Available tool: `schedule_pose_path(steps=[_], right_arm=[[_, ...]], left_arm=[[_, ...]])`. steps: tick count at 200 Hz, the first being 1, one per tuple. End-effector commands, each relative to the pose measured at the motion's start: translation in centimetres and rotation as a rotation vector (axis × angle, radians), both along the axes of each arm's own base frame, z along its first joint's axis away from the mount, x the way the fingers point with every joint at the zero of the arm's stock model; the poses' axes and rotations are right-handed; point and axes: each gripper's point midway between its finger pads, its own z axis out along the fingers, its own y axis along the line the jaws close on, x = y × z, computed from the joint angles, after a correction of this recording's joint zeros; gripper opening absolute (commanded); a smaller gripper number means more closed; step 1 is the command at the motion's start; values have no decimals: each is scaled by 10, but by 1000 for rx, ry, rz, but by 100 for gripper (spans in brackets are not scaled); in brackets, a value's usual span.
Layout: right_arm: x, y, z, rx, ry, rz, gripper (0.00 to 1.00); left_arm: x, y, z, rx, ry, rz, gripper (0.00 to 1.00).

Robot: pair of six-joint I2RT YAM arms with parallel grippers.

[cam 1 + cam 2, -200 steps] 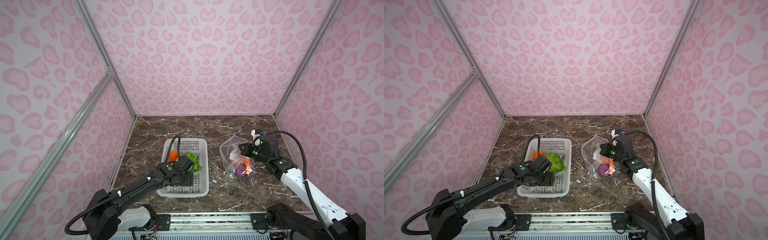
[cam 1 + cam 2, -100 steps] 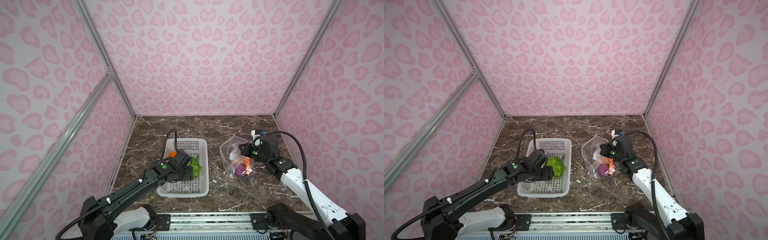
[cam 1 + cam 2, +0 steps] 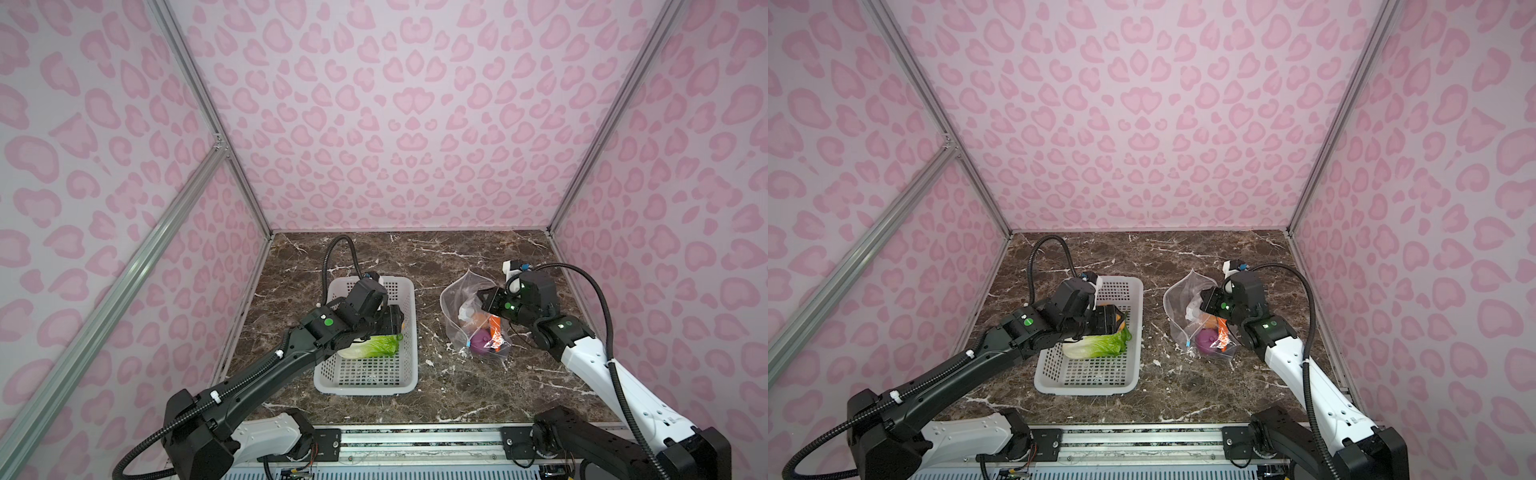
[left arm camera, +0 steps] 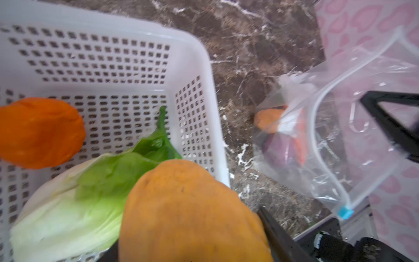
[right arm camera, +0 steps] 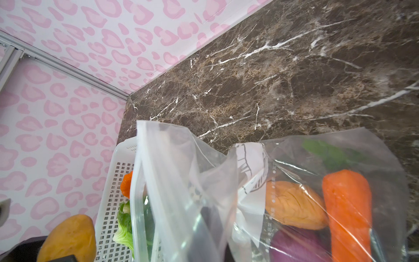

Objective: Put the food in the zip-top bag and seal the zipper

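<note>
Over the basket (image 3: 365,388), toward the worktop's (image 3: 457,257) left edge, the left end effector (image 3: 397,328) has drawn its jaws in around the yellow round (image 4: 190,215). It now clasps the round, apparently lifted clear of the lettuce (image 3: 374,347) and orange round (image 4: 38,133) left in the basket. Toward the right edge, the right end effector (image 3: 484,305) stays pinched shut on the bag's (image 3: 457,291) mouth, propping it open, with the carrot (image 5: 347,204) and onion (image 5: 294,247) already inside. So another piece looks ready to carry across, two more wait, and the zipper (image 4: 345,212) is still unsealed.
</note>
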Motion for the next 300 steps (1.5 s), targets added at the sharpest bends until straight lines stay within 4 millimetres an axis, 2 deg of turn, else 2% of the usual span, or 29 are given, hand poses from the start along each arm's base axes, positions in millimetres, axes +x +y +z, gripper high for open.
schedule_pose_path(steps=[1,38,67,83,89,91,95,108,132,165,221,271,292,300], right_arm=[[2,-1,2,-3,-10,-6,0],[3,-1,4,1,-10,-11,0],[3,2,6,17,-8,-7,0],[2,3,9,25,-11,-2,0],[1,3,9,25,-11,-1,0],[1,3,9,26,-12,-1,0],[1,3,10,26,-15,-1,0],[0,3,14,28,-22,3,0],[-4,3,18,27,-37,8,0],[-8,5,20,24,-63,18,0],[-12,13,27,24,-100,54,0],[-13,19,16,24,-81,66,0],[-13,21,15,21,-79,71,0],[-13,21,15,18,-80,71,0]], left_arm=[[12,-40,44,-134,-120,-108,62],[3,-94,71,-211,-180,-283,62],[-10,-134,83,-272,-201,-412,62],[-14,-153,81,-272,-198,-469,62],[-13,-157,71,-252,-184,-481,62],[-12,-159,79,-261,-197,-485,62],[-11,-163,79,-258,-195,-491,62],[-9,-172,68,-231,-175,-513,62],[3,-175,38,-136,-130,-494,62],[14,-169,2,-24,-84,-444,62],[19,-162,-39,116,5,-415,63],[19,-156,-58,173,63,-386,72],[18,-155,-55,174,68,-381,81],[18,-156,-53,167,68,-380,88]])
